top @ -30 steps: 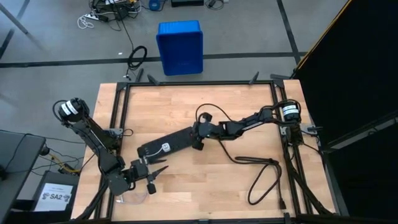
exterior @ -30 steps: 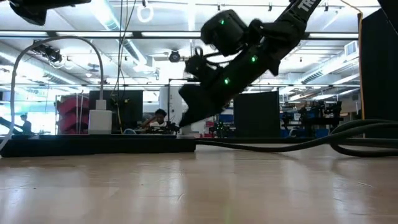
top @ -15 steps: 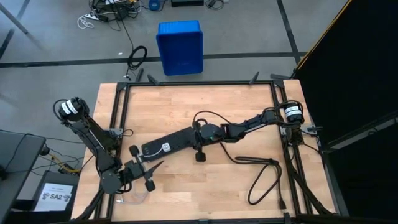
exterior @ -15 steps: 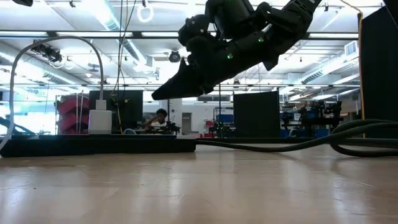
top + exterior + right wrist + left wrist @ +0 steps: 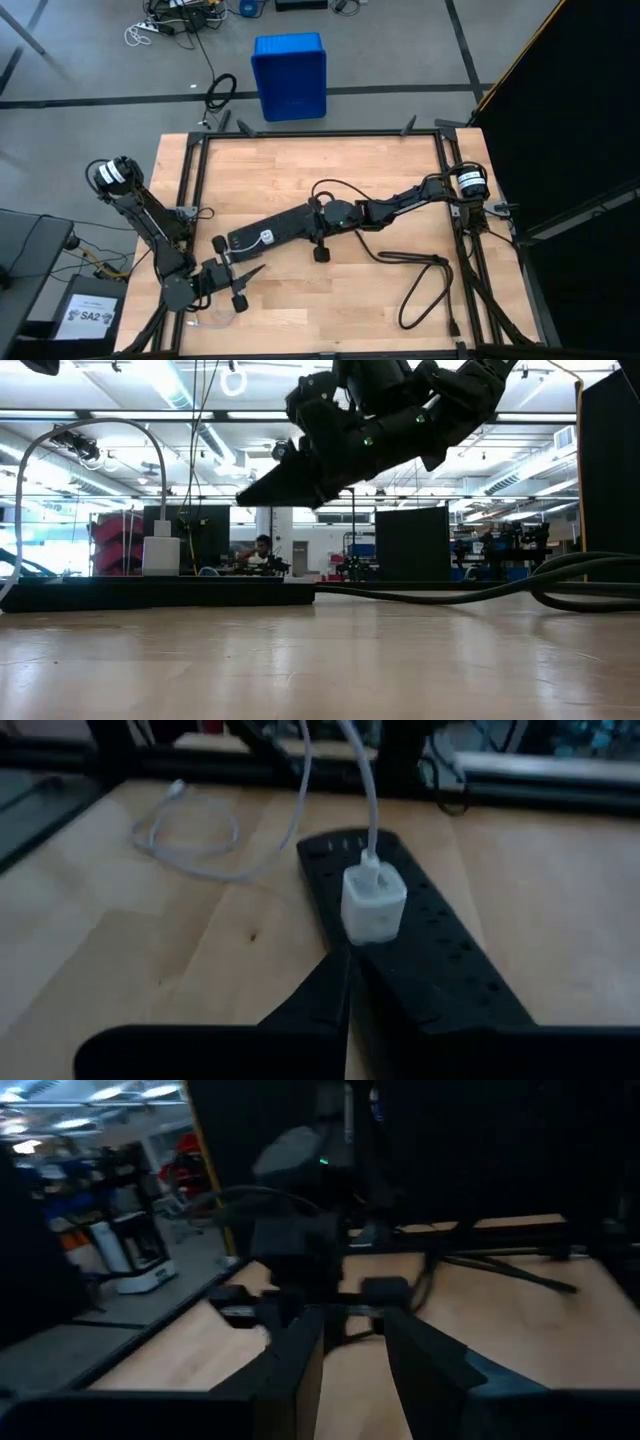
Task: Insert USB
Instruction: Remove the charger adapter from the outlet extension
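Observation:
The USB, a thin whitish cable, shows in the right wrist view. One plug end [image 5: 369, 868] sits in the small white cube adapter [image 5: 373, 907] on the black power strip [image 5: 440, 970]. Its slack loop [image 5: 190, 845] lies on the wood and shows faintly from above [image 5: 222, 316]. In the low view the cable [image 5: 60, 440] arcs up from the adapter [image 5: 160, 552]. My right gripper [image 5: 347, 982] is shut and hovers above the strip, pointing at the adapter, clear of the table [image 5: 250, 495]. My left gripper [image 5: 355, 1370] is open at the near-left corner [image 5: 240, 285], beside the loop.
The power strip [image 5: 272, 232] lies slanted across the table's middle. Its thick black cord [image 5: 420, 285] loops over the near-right part of the table. A black frame rail [image 5: 320, 133] runs around the table. A blue bin [image 5: 290, 75] stands on the floor beyond the far edge.
My right gripper has lifted off the power strip, where its fingertips stood a second ago. It has tipped from pointing steeply down to nearly level and swung along the strip toward the adapter. The strip, adapter and cable have stayed put.

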{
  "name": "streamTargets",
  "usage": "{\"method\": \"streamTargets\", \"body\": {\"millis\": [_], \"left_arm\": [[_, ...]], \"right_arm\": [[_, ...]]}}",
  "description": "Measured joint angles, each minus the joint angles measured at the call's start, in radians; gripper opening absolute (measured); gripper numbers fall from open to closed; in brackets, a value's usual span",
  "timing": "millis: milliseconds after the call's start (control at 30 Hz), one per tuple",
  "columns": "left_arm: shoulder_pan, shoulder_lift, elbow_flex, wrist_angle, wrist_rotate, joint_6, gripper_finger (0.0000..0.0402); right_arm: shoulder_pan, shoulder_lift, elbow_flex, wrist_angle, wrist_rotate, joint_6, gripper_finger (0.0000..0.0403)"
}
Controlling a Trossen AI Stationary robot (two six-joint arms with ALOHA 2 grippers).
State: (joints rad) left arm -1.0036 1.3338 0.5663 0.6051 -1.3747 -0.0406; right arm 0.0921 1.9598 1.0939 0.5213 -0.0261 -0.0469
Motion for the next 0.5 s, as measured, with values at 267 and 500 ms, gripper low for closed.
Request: {"method": "streamTargets", "body": {"millis": [267, 500], "left_arm": [[0.000, 0.000, 0.000, -0.346, 0.214, -0.432, 0.0089], [0.009, 0.001, 0.000, -0.680, 0.295, -0.828, 0.0041]], "right_arm": [[0.032, 0.000, 0.000, 0.028, 0.036, -0.015, 0.0105], [0.030, 0.001, 0.000, 0.025, 0.083, -0.005, 0.0177]]}}
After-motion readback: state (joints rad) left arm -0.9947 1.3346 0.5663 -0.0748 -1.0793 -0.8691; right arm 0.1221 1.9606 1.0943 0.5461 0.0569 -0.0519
